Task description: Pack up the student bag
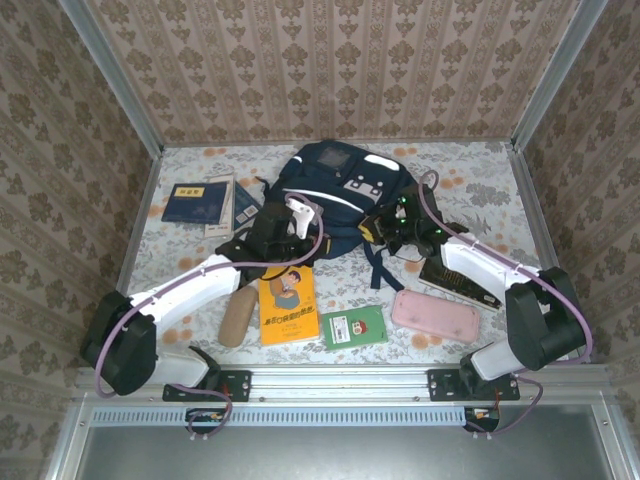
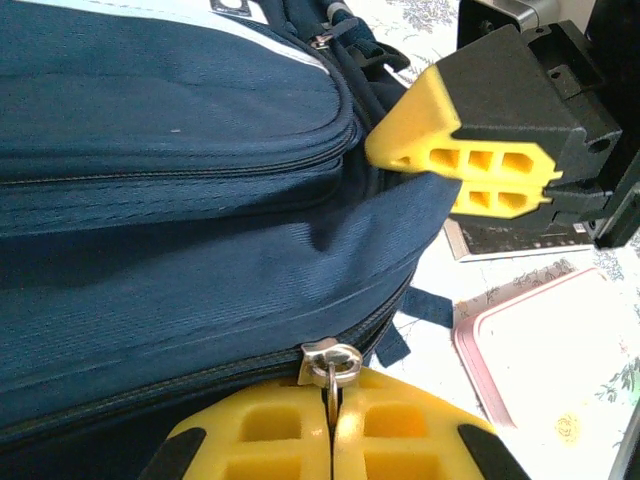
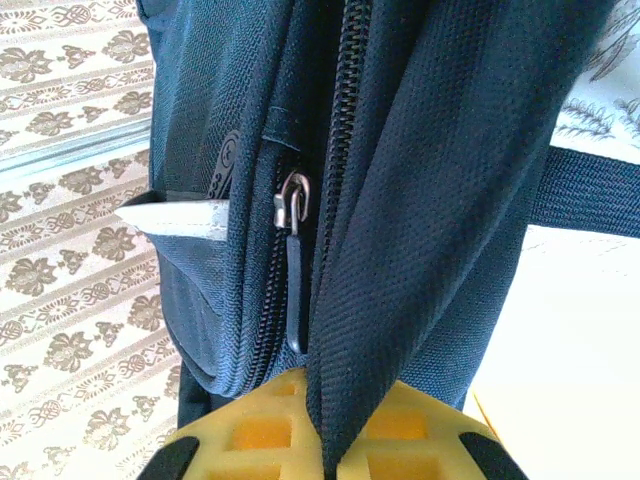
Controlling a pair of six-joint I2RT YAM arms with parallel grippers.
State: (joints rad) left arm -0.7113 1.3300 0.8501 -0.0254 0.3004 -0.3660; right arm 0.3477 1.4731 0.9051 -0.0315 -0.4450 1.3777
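Note:
The student bag, a big navy-blue backpack with white stripes and pale pocket patches, lies at the middle back of the table. My left gripper is at its near left side, shut on the silver zipper pull of the main zipper; the yellow pads meet with the metal tab between them. My right gripper is at the bag's near right side, shut on a fold of the navy fabric. A second zipper pull hangs beside that fold. The right gripper's yellow finger appears in the left wrist view.
Near the front lie a tan pouch, an orange book, a green card box and a pink pencil case. A navy book with a yellow label lies back left. A dark book sits under the right arm.

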